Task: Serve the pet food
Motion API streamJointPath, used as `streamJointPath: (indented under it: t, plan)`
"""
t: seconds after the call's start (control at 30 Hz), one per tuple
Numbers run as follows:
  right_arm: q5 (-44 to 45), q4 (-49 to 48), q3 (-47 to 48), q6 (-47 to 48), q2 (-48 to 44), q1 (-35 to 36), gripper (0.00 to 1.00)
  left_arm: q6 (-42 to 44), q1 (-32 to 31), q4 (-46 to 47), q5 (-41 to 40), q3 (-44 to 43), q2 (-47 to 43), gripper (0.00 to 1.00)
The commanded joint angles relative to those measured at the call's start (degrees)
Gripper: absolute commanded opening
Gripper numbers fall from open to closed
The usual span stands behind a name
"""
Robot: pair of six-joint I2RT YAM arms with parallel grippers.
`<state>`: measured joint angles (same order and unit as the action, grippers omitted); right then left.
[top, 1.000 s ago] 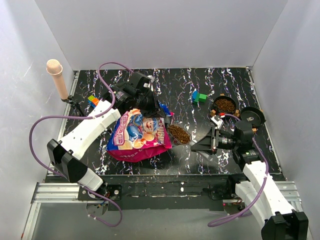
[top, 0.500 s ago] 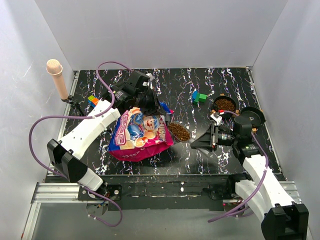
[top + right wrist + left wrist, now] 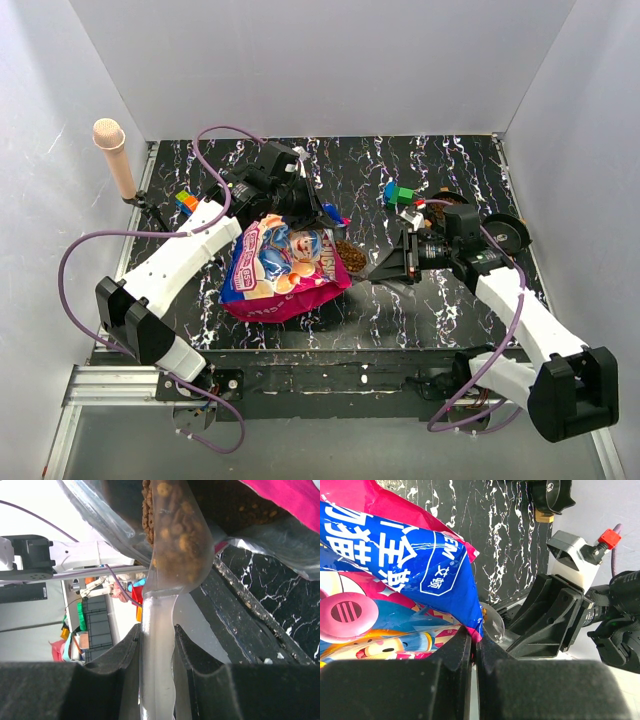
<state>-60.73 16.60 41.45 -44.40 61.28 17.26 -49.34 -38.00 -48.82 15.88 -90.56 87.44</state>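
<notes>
Robot lab cell: white panel walls [image 3: 320, 60], alu rails [image 3: 110, 383] under bench.

The right hand [image 3: 156, 632] pinches the handle of a translucent scoop [image 3: 159, 605] between its two dark fingers [image 3: 127, 655]. Just beyond the fingertips, the scoop's bowl is heaped with brown kibble [image 3: 175, 540] at the clear-lined mouth of the magenta bag [image 3: 285, 500]. Black marbled counter [image 3: 265, 590] lies beside the hand.

A glossy magenta-pink bag [image 3: 285, 275] blocks the black marbled tabletop [image 3: 400, 310] at centre-left; both white arms [image 3: 180, 258] and a clear plastic scoop [image 3: 352, 256] close off its mouth. Blue-and-green toy blocks [image 3: 398, 193] and round black bowls [image 3: 508, 233] crowd the right rear — the near right edge is blocked by the right arm.
</notes>
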Motion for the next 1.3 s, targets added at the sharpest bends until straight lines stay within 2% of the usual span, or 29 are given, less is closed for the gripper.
streamJointPath:
  t: [0.0, 0.07, 0.13, 0.23, 0.3, 0.4, 0.5, 0.83, 1.27]
  plan:
    - [-2.3, -10.2, -2.7, -5.3, 0.4, -0.1, 0.01, -1.9, -0.3, 10.1, 5.0, -1.5, -4.4, 0.0]
    - [-2.2, -5.7, -1.5, -2.8, -0.1, -0.2, 0.01, -1.8, -0.3, 10.0, 4.8, -1.8, -4.5, 0.0]
    - [-0.3, 0.4, -1.6, 0.8, -4.9, -1.0, 0.01, -1.5, -0.3, 9.5, 4.5, -2.3, -4.8, 0.0]
    - [-3.5, -12.9, -7.3, -8.5, -5.8, -3.9, 0.01, -1.5, -0.3, 9.4, 3.9, -1.5, -5.5, 0.0]
    - [-5.4, -10.3, -5.0, -6.9, -2.2, -3.9, 0.01, -1.9, -0.3, 9.6, 3.9, -0.2, -6.0, 0.0]
    - [-3.7, -3.2, -3.7, -1.0, -4.6, -4.6, 0.01, -1.9, -0.3, 9.6, 4.1, -0.1, -6.1, 0.0]
    - [-6.3, -15.7, -7.9, -10.8, -4.3, -4.6, 0.01, -2.0, -0.3, 9.6, 3.5, 0.0, -6.2, 0.0]
    - [-6.6, -15.1, -9.0, -10.6, -9.0, -6.1, 0.01, -2.0, -0.3, 9.2, 2.8, -1.1, -6.5, 0.0]
    - [-9.8, -13.8, -8.9, -10.9, -13.5, -10.4, 0.01, -4.0, -0.3, 13.6, 1.1, 0.0, -8.4, 0.0]
